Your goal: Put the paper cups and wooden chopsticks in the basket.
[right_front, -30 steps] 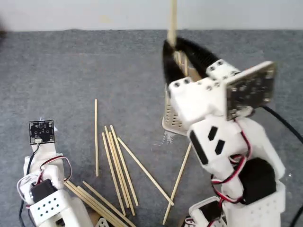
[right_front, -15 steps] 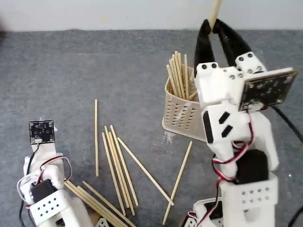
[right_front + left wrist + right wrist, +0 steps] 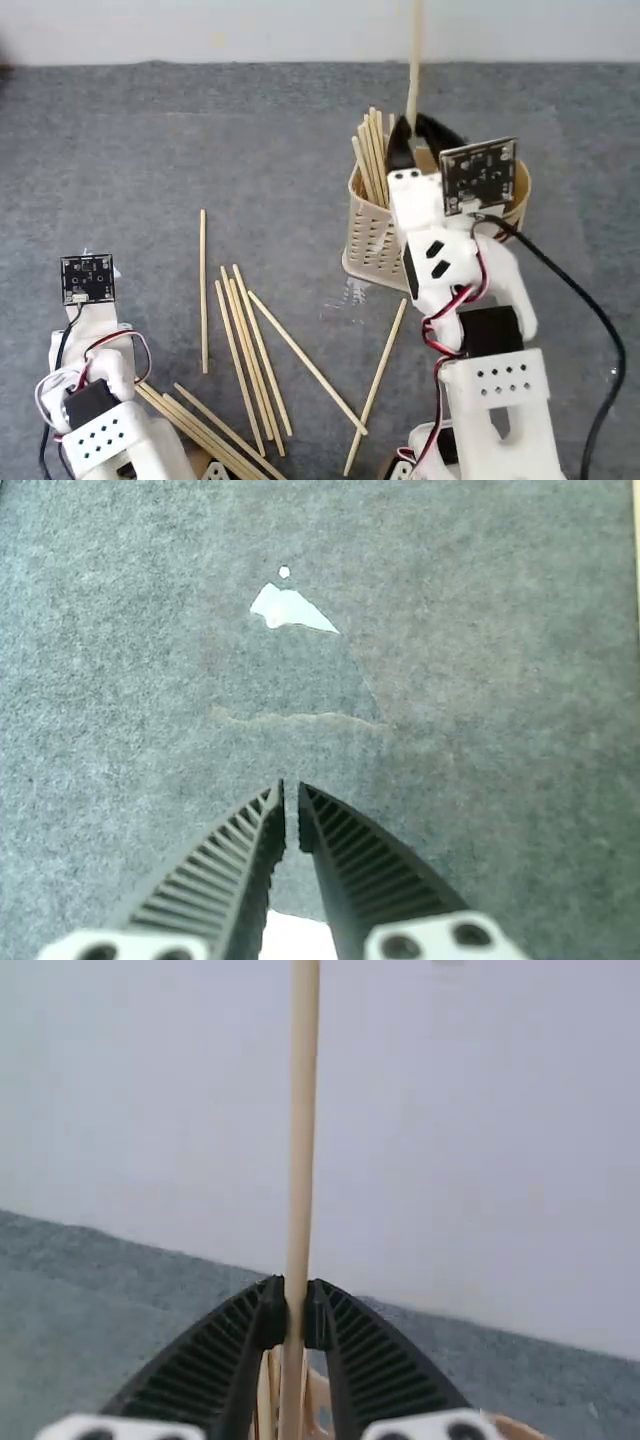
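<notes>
A beige slotted basket (image 3: 375, 245) stands right of centre with several wooden chopsticks (image 3: 373, 160) upright in it. Directly over it my right gripper (image 3: 414, 134) is shut on a single chopstick (image 3: 414, 50) that points straight up; the right wrist view shows that chopstick (image 3: 301, 1140) clamped between the black fingers (image 3: 335, 1330), with the basket rim (image 3: 318, 1400) just below. Several loose chopsticks (image 3: 250, 350) lie fanned on the grey mat left of the basket. My left gripper (image 3: 292, 805) hovers shut and empty over bare mat, and that arm's base (image 3: 95, 400) sits at the lower left.
A pale wall runs along the far edge of the mat. One chopstick (image 3: 203, 290) lies apart, pointing away from me, and another (image 3: 377, 385) leans beside the right arm's base. A small white paper scrap (image 3: 290, 608) lies on the mat ahead of the left gripper.
The right arm swung right, then came down over the basket, bringing its held chopstick upright above the others. The left arm and the loose chopsticks stayed put.
</notes>
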Motion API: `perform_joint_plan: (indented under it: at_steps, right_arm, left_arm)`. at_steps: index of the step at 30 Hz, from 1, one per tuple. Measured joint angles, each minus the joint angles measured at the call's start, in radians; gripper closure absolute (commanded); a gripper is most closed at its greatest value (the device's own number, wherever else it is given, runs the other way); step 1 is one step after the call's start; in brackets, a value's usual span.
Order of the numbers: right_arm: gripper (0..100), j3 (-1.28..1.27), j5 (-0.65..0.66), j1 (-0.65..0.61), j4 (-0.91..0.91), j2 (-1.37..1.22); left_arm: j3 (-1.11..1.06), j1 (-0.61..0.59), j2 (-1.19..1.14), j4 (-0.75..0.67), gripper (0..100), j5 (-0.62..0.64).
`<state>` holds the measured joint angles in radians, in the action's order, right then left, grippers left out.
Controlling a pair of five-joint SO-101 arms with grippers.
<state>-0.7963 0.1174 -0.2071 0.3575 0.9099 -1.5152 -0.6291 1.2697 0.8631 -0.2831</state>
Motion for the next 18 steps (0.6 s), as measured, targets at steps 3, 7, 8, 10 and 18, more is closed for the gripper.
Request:
perform_joint_plan:
  at_steps: [3,7,8,10,18]
  right_arm:
    - [90.6,-0.026,-0.002,-0.003,0.0,0.0]
    - [80.3,-0.029,-0.002,-0.003,0.0,0.0]
    - [80.1,-0.029,-0.002,-0.003,0.0,0.0]
    - [80.9,-0.029,-0.002,0.0,0.005,0.006]
    - [87.8,0.12,-0.003,-0.121,0.345,0.074]
  left_arm:
    - [0.0,0.0,0.0,0.0,97,0.0]
    - [0.0,0.002,0.0,0.0,97,0.0]
    - [0.0,0.002,0.0,0.0,97,0.0]
    - [0.0,0.0,0.0,0.0,97,0.0]
    - [0.0,0.0,0.0,0.0,97,0.0]
